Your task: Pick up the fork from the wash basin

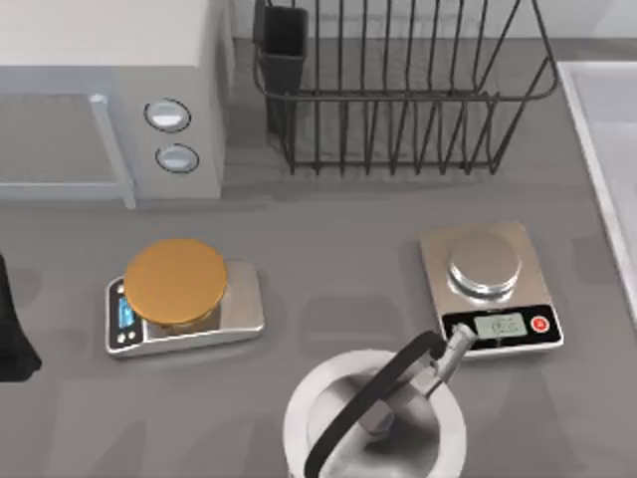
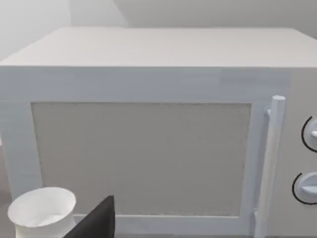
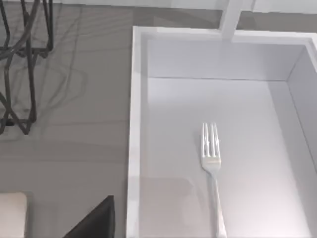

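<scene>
Neither end effector's state can be told from these pictures. On the right wrist view a dark wedge (image 3: 94, 220) is sitting at the frame's lower edge, and a similar dark wedge (image 2: 94, 220) is sitting in the left wrist view; whether these are fingers I cannot tell.

The right wrist camera is looking down on the wash basin (image 3: 134, 124), a pale recessed rectangle with a raised rim. The fork (image 3: 212, 173) is lying flat on the basin floor, touching nothing else. The black wire dish rack (image 3: 25, 64) is standing on the grey worktop (image 3: 74, 139) beside the basin.

From above, the basin's rim (image 1: 597, 169) is showing at the worktop's right side, with the rack (image 1: 398, 90) to its left. A microwave (image 1: 109, 100) is standing at the far left. Two kitchen scales are sitting nearer: one (image 1: 184, 309) carrying an orange disc, one (image 1: 493, 289) with a steel platter. A kettle (image 1: 378, 418) is standing at the near edge.

The left wrist camera is facing the microwave door (image 2: 143, 158), with a white cup (image 2: 42, 210) nearby.
</scene>
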Tool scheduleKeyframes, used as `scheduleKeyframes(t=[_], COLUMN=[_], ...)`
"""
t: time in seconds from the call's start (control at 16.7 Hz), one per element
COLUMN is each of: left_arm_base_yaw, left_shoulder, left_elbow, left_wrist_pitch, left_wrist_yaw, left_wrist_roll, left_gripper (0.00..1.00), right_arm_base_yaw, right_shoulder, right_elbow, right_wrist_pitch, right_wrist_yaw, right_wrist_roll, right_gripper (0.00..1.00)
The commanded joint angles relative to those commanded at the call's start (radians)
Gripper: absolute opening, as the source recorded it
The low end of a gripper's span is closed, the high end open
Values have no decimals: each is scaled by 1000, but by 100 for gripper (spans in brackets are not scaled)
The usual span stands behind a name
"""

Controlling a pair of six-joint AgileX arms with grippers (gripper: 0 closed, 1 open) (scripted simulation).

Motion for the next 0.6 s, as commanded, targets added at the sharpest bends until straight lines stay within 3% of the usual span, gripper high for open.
scheduleKeyframes(t=[0.6], left_arm_base_yaw=[0], left_shoulder=[0], left_elbow=[0], left_wrist_pitch=[0], left_wrist_yaw=[0], left_wrist_roll=[0], left_gripper=[100], right_arm_base_yaw=[-82], right_shoulder=[1007], right_elbow=[894], right_wrist_pitch=[-532], right_wrist_yaw=[2], right_wrist_roll=[-71], right_gripper=[100])
